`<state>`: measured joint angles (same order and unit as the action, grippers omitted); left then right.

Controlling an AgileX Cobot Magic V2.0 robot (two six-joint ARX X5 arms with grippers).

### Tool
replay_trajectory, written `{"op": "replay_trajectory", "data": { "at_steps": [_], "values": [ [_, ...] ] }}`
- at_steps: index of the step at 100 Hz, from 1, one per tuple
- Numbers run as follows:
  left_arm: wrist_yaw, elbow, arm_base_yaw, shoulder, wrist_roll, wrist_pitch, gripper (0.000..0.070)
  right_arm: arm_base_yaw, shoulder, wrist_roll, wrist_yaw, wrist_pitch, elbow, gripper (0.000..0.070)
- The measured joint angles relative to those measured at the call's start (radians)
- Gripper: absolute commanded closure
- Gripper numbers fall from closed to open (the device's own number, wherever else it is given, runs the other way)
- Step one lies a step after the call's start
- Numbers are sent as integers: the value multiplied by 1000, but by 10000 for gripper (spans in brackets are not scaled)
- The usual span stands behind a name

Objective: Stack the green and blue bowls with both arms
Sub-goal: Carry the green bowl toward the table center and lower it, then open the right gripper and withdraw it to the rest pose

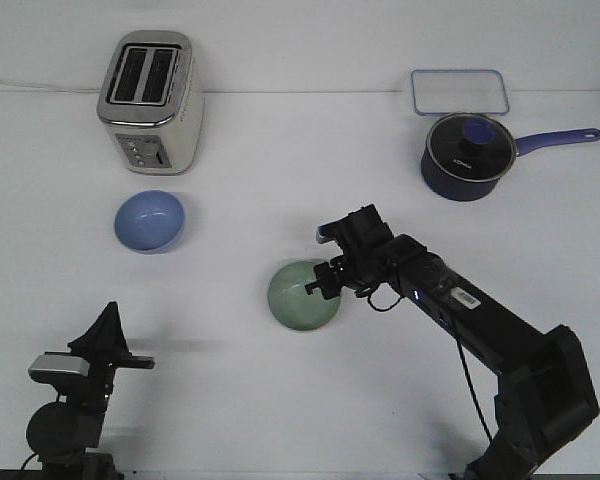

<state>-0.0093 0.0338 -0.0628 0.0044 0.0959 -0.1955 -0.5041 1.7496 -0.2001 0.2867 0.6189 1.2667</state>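
Note:
The pale green bowl (300, 297) sits near the middle of the white table. My right gripper (321, 279) is at its right rim, one finger inside the bowl and one outside, opening around the rim. The bowl looks level, and I cannot tell whether it is off the table. The light blue bowl (150, 221) stands upright and empty to the left, in front of the toaster, with nothing touching it. My left gripper (109, 318) is low at the front left, pointing nearly level toward the back and far from both bowls. Its fingers overlap edge-on, so their gap is hidden.
A silver toaster (150, 100) stands at the back left. A dark navy saucepan (467, 155) with a glass lid stands at the back right, its handle pointing right. A clear lidded container (459, 92) lies behind the saucepan. The right arm (480, 320) reaches in from the front right.

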Motion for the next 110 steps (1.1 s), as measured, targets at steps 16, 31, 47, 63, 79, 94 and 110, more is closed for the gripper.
{"op": "replay_trajectory", "data": {
  "at_steps": [16,31,47,63,79,94,110],
  "values": [
    [0,0,0,0,0,0,690,0,0,0,0,0,0,272],
    [0,0,0,0,0,0,690,9,-5,0,0,0,0,272],
    [0,0,0,0,0,0,690,38,-69,1,0,5,0,272],
    [0,0,0,0,0,0,690,107,-177,22,0,36,0,272],
    [0,0,0,0,0,0,690,198,-279,69,-66,84,0,273],
    [0,0,0,0,0,0,690,276,-392,122,-180,132,0,273],
    [0,0,0,0,0,0,690,344,-516,164,-182,134,0,273]
  ]
}}
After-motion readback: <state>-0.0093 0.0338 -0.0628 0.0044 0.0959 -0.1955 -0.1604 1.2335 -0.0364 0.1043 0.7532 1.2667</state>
